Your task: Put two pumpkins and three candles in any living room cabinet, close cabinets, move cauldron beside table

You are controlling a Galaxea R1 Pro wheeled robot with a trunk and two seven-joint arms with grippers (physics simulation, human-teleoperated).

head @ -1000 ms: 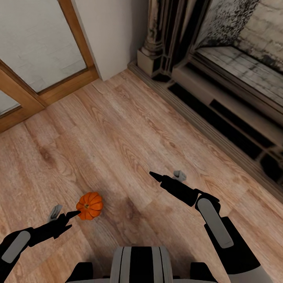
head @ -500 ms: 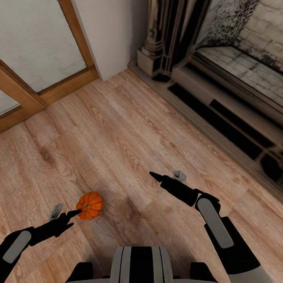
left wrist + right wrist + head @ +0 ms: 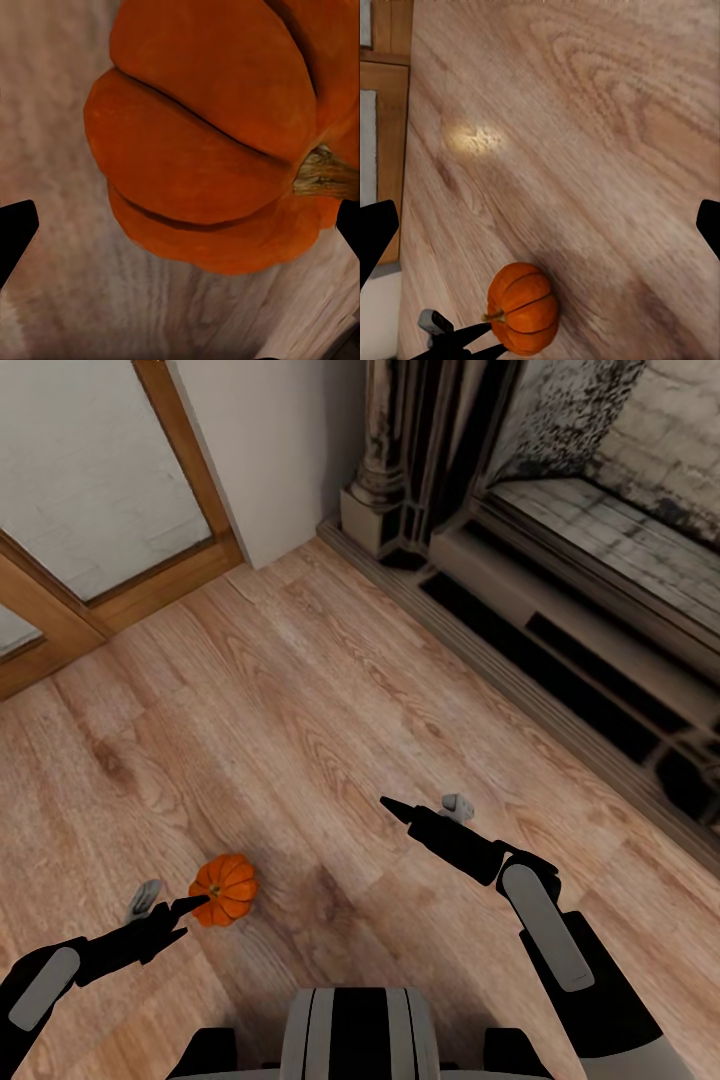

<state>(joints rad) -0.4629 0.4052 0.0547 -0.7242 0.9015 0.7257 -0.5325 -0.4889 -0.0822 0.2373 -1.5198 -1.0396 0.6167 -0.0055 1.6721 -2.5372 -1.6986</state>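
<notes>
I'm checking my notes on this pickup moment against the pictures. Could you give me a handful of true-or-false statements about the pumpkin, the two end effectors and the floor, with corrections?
1. The pumpkin sits on the wooden floor. True.
2. The right end effector is clamped on the pumpkin. False: it hangs open over bare floor, well apart from the pumpkin.
3. The left end effector points at the pumpkin, its tip right at the pumpkin's side. True.
4. The pumpkin is green. False: it is bright orange, ribbed, with a small brownish stem.
5. A candle stands on the floor beside the pumpkin. False: the boards around it are bare.
</notes>
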